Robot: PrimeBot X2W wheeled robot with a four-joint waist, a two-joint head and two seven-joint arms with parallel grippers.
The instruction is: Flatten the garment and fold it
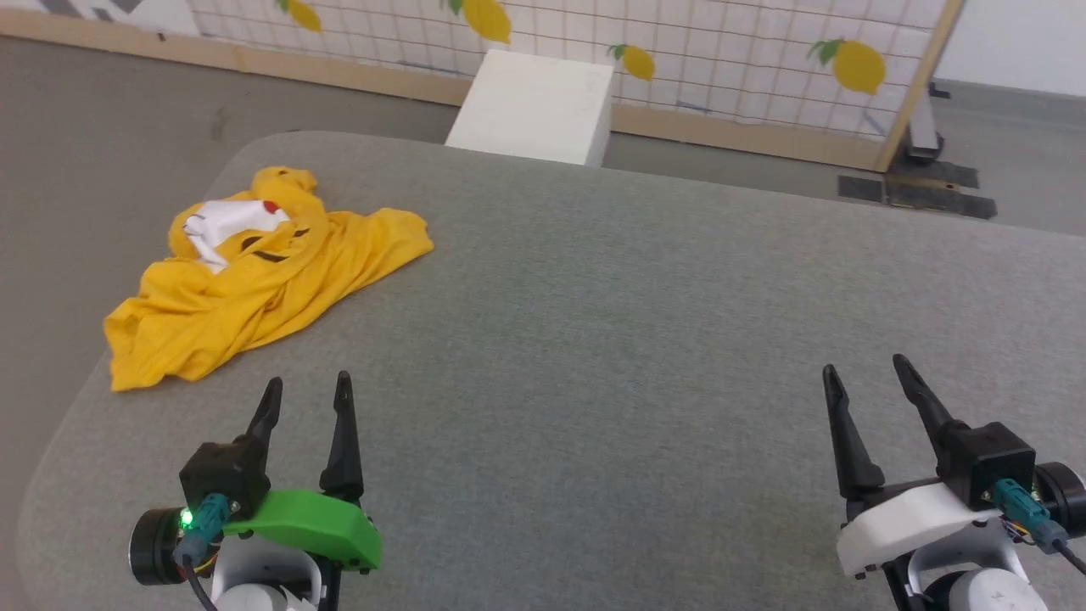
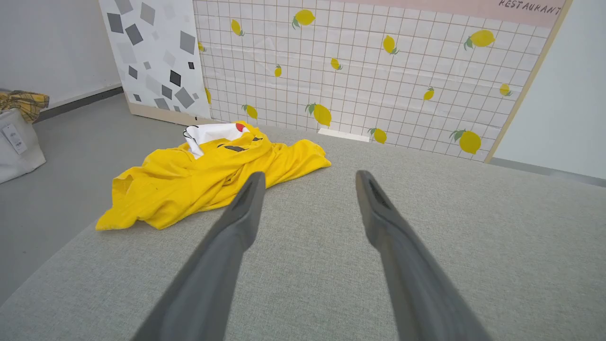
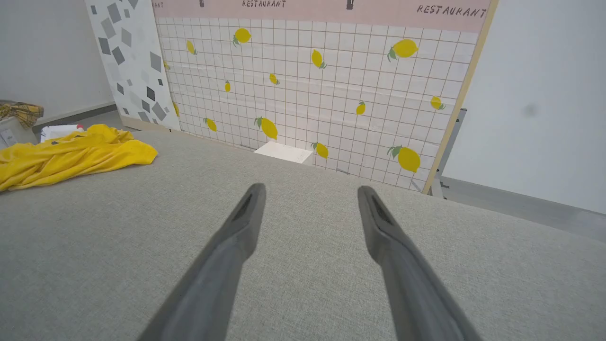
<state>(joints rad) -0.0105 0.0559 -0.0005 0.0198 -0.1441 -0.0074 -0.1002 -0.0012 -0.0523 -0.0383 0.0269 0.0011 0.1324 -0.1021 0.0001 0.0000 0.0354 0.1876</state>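
Observation:
The garment point(image 1: 254, 280), a mustard-yellow T-shirt with a white patch, a red dot and black marks, lies crumpled at the far left of the grey table point(image 1: 594, 339), near its left edge. The left wrist view has the garment point(image 2: 213, 177) just ahead and left of the fingertips; the right wrist view has the garment point(image 3: 71, 154) far to the left. My left gripper point(image 1: 307, 390) stands open near the front edge, a short way short of the garment, holding nothing. At the front right my right gripper point(image 1: 863, 369) is open too, far from the cloth.
A white box point(image 1: 534, 106) stands on the floor behind the table's far edge. A lemon-print tiled panel point(image 1: 679, 51) with a wooden post point(image 1: 916, 85) closes the back. A bag point(image 2: 16, 137) sits on the floor at the left. The table has rounded corners.

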